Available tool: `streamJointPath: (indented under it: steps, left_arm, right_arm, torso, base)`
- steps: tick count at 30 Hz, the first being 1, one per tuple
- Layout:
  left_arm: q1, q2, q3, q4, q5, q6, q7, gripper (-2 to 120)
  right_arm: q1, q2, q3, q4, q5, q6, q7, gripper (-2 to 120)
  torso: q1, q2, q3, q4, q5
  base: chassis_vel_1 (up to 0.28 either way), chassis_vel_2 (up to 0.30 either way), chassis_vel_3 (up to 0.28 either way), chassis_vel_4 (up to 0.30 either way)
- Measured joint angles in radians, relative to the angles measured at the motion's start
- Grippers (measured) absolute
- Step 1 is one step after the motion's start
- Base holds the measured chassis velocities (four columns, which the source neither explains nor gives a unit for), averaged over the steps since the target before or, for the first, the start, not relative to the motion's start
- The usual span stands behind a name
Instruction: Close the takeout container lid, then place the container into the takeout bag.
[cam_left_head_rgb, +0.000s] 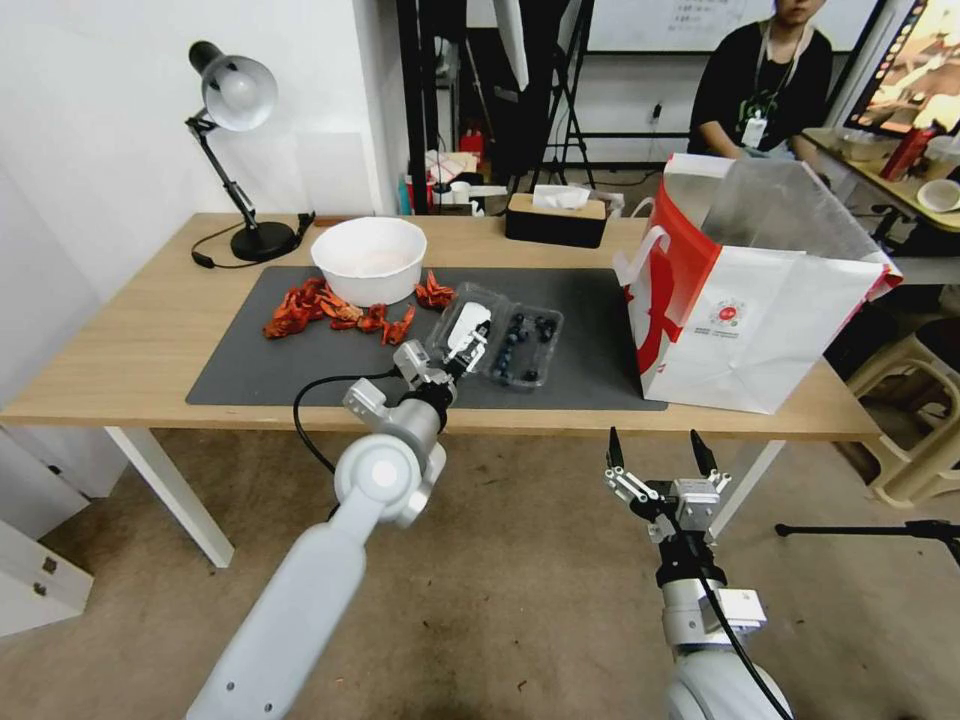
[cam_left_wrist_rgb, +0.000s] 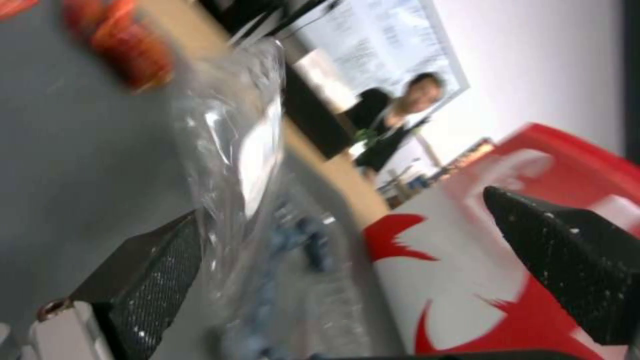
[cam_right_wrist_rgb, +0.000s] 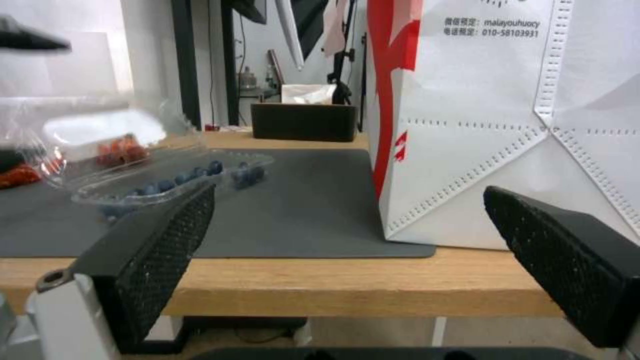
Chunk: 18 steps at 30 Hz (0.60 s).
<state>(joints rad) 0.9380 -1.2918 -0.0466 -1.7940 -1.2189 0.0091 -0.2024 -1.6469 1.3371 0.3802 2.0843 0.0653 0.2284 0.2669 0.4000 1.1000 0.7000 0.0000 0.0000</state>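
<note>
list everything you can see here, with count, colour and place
takeout container: one, clear, blueberries inside, on the grey mat, open
lid: one, clear with white label, raised at the container's left side
takeout bag: one, white with red sides, standing at the table's right end
bowl: one, white, at the mat's back edge
crayfish shells: a pile, red, in front of and beside the bowl
mat: one, dark grey, on the table
desk lamp: one, black, back left of the table
tissue box: one, dark, back centre
table: one, light wood
left gripper: at the lid, open
right gripper: below the table's front edge, open
</note>
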Motion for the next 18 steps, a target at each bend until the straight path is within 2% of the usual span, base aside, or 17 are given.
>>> streamJointPath:
  steps: [2, 3, 6, 11, 15, 18]
  left_arm:
    - [0.003, 0.006, 0.012, 0.004, 0.081, -0.029, 0.080, 100]
    - [0.003, 0.006, 0.012, 0.004, 0.081, -0.029, 0.080, 100]
    - [0.005, 0.014, 0.030, 0.007, 0.172, -0.063, 0.145, 100]
    - [0.004, 0.021, 0.052, 0.002, 0.194, -0.079, 0.169, 100]
    - [-0.006, 0.022, 0.061, -0.010, 0.119, -0.066, 0.159, 100]
    - [-0.022, 0.022, 0.063, -0.033, -0.015, -0.025, 0.114, 100]
  right_arm:
    - [-0.003, 0.001, 0.000, 0.000, -0.002, 0.003, -0.001, 100]
    - [-0.003, 0.001, 0.000, 0.000, -0.002, 0.003, -0.001, 100]
    - [-0.008, 0.003, 0.000, 0.000, -0.005, 0.006, -0.003, 100]
    - [-0.012, 0.005, 0.002, 0.000, -0.008, 0.008, -0.003, 100]
    - [-0.013, 0.006, 0.004, 0.000, -0.009, 0.008, -0.003, 100]
    - [-0.017, 0.008, 0.006, 0.001, -0.011, 0.009, -0.003, 100]
  torso:
    - [0.000, 0.000, 0.000, -0.0001, -0.0001]
    - [0.000, 0.000, 0.000, -0.0001, -0.0001]
    - [0.000, 0.000, 0.000, 0.0000, -0.0001]
    - [0.000, 0.000, 0.000, 0.0000, 0.0000]
    - [0.000, 0.000, 0.000, 0.0000, 0.0000]
    - [0.000, 0.000, 0.000, 0.0000, -0.0001]
  base:
    - [0.000, 0.000, 0.000, 0.000]
    - [0.000, 0.000, 0.000, 0.000]
    - [0.000, 0.000, 0.000, 0.000]
    - [0.000, 0.000, 0.000, 0.000]
    - [0.000, 0.000, 0.000, 0.000]
    - [0.000, 0.000, 0.000, 0.000]
